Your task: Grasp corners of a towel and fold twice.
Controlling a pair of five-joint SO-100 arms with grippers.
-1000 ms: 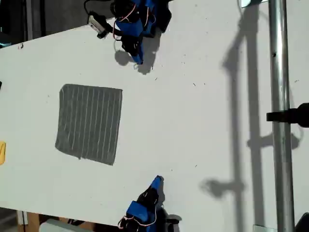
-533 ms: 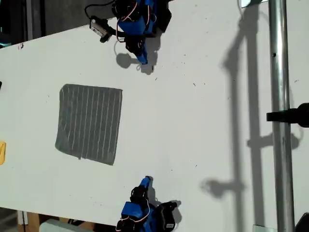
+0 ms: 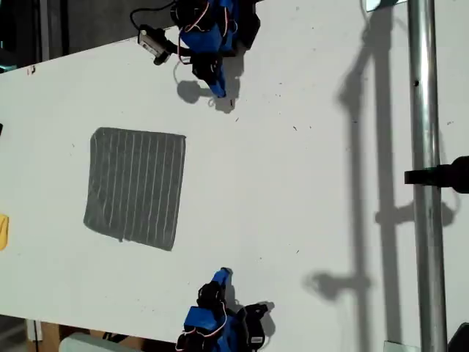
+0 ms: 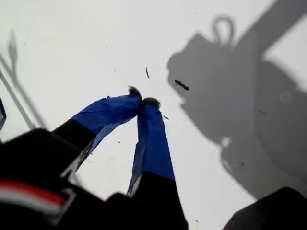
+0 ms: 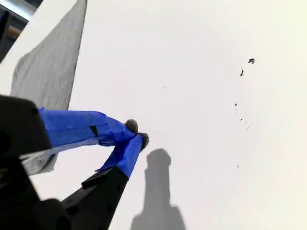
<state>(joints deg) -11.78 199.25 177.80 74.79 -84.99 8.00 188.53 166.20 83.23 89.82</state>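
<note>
The towel [image 3: 135, 188] lies flat toward nine o'clock on the bench [image 3: 308, 220] in the exterior view, and with the first tool [image 4: 143, 101] and second tool [image 5: 136, 133] both pressed together, either could shove and bunch a corner [image 3: 181, 137] instead of pinching it.

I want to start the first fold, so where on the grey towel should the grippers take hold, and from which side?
Probably the two corners on the towel's edge toward the exterior view's right, nearest both arms. It lies flat and unfolded, so pinch from above, one corner each. My first gripper and my second gripper are both shut and would need opening.
</note>
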